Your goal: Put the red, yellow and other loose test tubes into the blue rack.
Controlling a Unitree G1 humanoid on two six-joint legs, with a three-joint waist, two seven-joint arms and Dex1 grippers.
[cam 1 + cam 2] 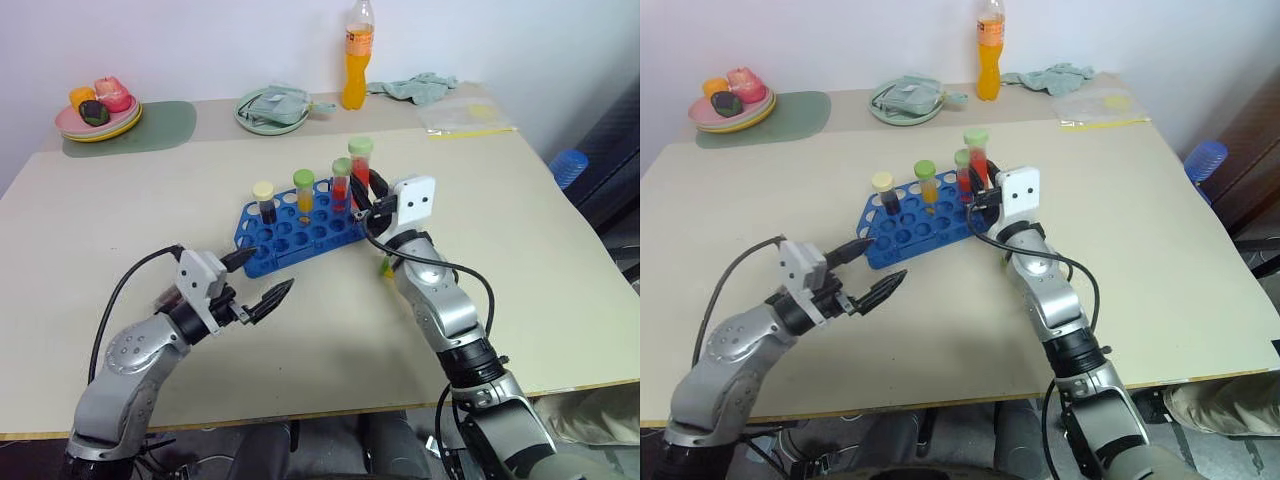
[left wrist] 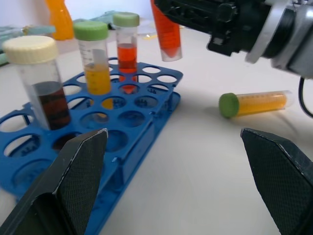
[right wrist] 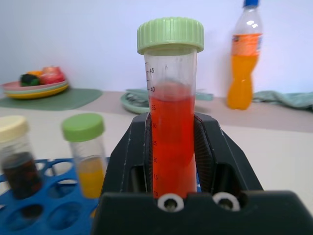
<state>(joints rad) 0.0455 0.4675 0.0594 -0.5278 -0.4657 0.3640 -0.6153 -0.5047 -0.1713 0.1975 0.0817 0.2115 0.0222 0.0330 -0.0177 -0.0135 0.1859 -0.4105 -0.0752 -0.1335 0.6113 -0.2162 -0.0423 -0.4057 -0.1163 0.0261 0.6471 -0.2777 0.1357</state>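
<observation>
1. Beige table is running to a white wall at the top of the head views.
2. Blue rack is sitting at centre frame, carrying three upright tubes: a cream-capped tube of dark brown liquid, a green-capped tube of yellow liquid, and a second green-capped red tube.
3. Right gripper is clamping upright a red test tube with a green cap, just above the rack's right end. The right wrist view is showing graduation marks reading 45, 40, 30, 20; the lower figures are too blurred to read.
4. Left gripper is hovering with its fingers spread wide and holding nothing, lower left of the rack.
5. Yellow test tube, green-capped, is lying on its side on the table right of the rack. The left wrist view is showing it in full; in the left eye view the right arm is hiding most of it.
6. Orange drink bottle is standing at top centre, label unreadable.
7. Stacked plates holding toy food are lying on a green mat at upper left.
8. Green plate is holding folded cloth; another cloth and a clear bag are lying at upper right.
</observation>
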